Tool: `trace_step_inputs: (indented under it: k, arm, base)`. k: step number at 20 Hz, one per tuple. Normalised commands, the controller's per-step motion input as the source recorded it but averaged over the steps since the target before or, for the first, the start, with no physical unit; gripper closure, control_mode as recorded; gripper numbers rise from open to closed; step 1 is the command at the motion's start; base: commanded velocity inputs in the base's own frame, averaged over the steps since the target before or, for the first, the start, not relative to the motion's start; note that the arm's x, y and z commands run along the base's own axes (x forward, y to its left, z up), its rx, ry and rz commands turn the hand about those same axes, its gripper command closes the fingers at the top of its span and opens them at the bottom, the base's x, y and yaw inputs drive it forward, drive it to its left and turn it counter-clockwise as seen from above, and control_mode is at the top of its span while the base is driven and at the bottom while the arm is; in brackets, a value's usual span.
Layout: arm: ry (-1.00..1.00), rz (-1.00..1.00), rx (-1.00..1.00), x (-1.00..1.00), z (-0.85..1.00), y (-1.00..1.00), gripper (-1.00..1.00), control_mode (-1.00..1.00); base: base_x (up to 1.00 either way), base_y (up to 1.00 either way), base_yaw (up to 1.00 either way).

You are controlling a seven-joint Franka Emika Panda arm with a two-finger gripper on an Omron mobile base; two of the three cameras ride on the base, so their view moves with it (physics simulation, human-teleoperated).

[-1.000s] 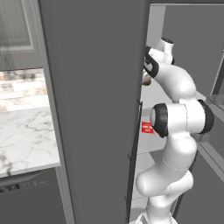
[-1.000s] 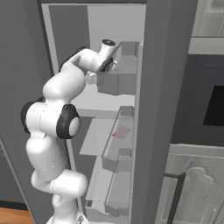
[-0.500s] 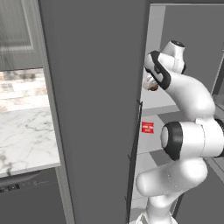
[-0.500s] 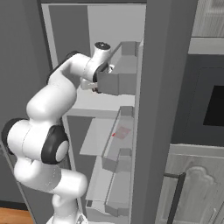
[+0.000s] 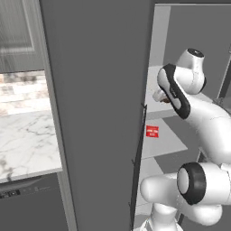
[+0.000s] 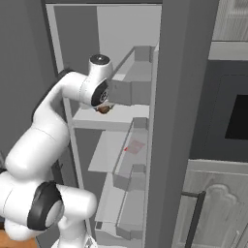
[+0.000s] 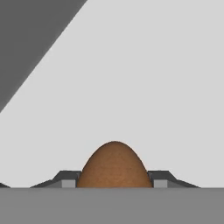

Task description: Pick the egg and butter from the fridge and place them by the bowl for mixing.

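Observation:
The brown egg (image 7: 114, 166) sits between the two dark fingertips of my gripper (image 7: 113, 181), which is shut on it. In the base views the gripper (image 6: 103, 106) hangs just above the fridge's upper pale shelf (image 6: 127, 115), with the egg (image 6: 103, 110) poking out beneath the hand. From the left, the egg (image 5: 165, 100) peeks out by the white wrist, beside the open dark fridge door (image 5: 99, 113). The butter is the red packet on the middle shelf; the bowl is out of view.
A small red packet (image 5: 152, 131) lies on the middle shelf, also seen as the packet (image 6: 134, 147). Door bins (image 6: 134, 82) stand close to the right of the hand. A marble counter (image 5: 27, 144) lies left of the fridge, and an oven (image 6: 237, 116) to its right.
The hand has sunk a little toward the upper shelf with the egg still held. The elbow has swung down and out to the side.

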Motion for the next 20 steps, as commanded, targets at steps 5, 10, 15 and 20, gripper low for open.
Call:
trace_step_inputs:
  k: [5, 10, 15, 20]
  arm:
    - [-0.05, -0.27, 0.02, -0.86, 0.0, 0.07, 1.0, -1.0]
    - [-0.04, -0.21, 0.0, -0.87, 0.0, 0.14, 1.0, -1.0]
    - [-0.01, -0.28, 0.0, -0.82, -0.05, 0.21, 1.0, -1.0]
    - [0.0, -0.23, 0.0, -0.75, -0.14, 0.15, 1.0, -1.0]
  base:
    - [0.0, 0.0, 0.0]
    - [0.0, 0.0, 0.0]
    - [0.0, 0.0, 0.0]
    - [0.0, 0.0, 0.0]
